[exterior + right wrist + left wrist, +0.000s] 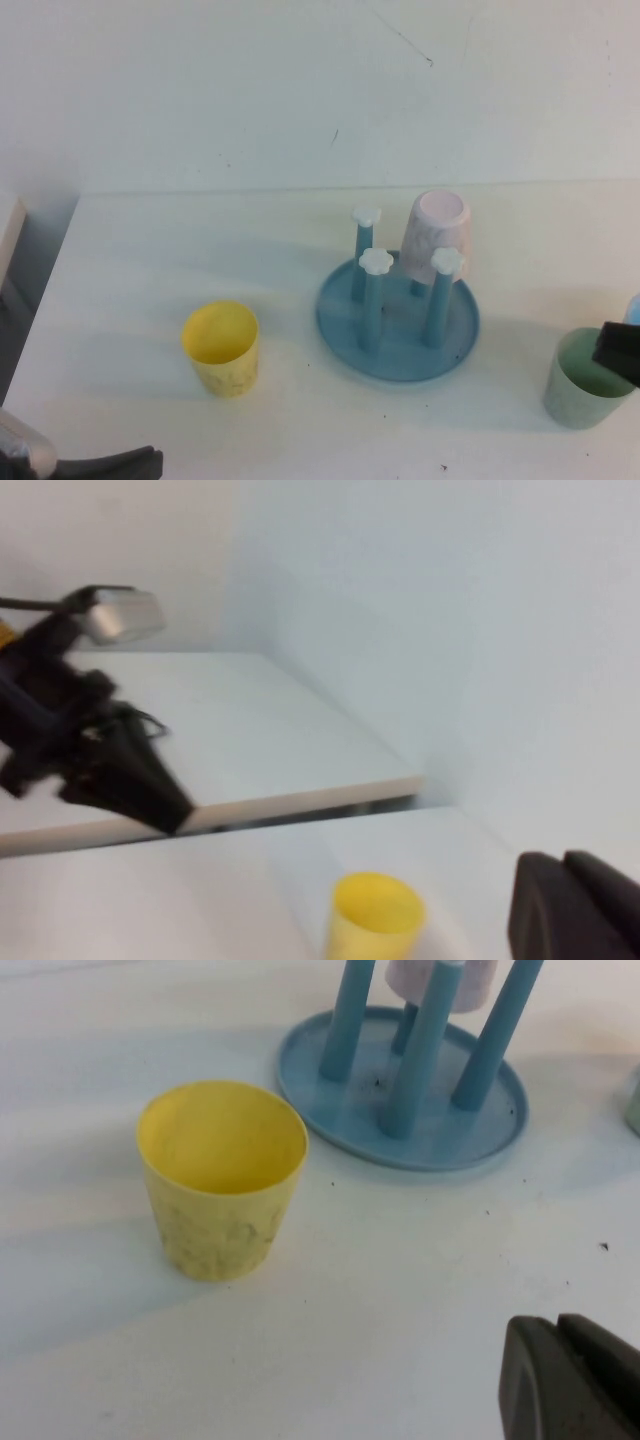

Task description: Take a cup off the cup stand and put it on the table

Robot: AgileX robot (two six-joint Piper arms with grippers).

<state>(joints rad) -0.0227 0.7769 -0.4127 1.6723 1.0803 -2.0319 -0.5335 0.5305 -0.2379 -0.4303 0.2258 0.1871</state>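
Cup: the yellow cup point(221, 347) is seen upright on the table point(150, 250), mouth up, apart from the cup stand point(398, 320), which is to its right; nothing is holding it.
Handling: it is judged light, thin-walled and smooth, likely to flex or slip if squeezed hard; the tapered wall just under the rim, or one wall pinched at the rim, is judged the best hold.
Stand: three pegs are bare; a pale pink cup point(437, 236) is inverted on the far peg.
Task state: placement is judged complete, or nearly so.
Left gripper point(570, 1380): low at the near left table edge, short of the cup; nothing is gripped, and the fingers are seen pressed together.
Right gripper point(622, 352): at the right edge, over a pale green cup point(585, 380); its fingers are closed on nothing.
Room: open tabletop lies around the yellow cup; the near edge is close to it.
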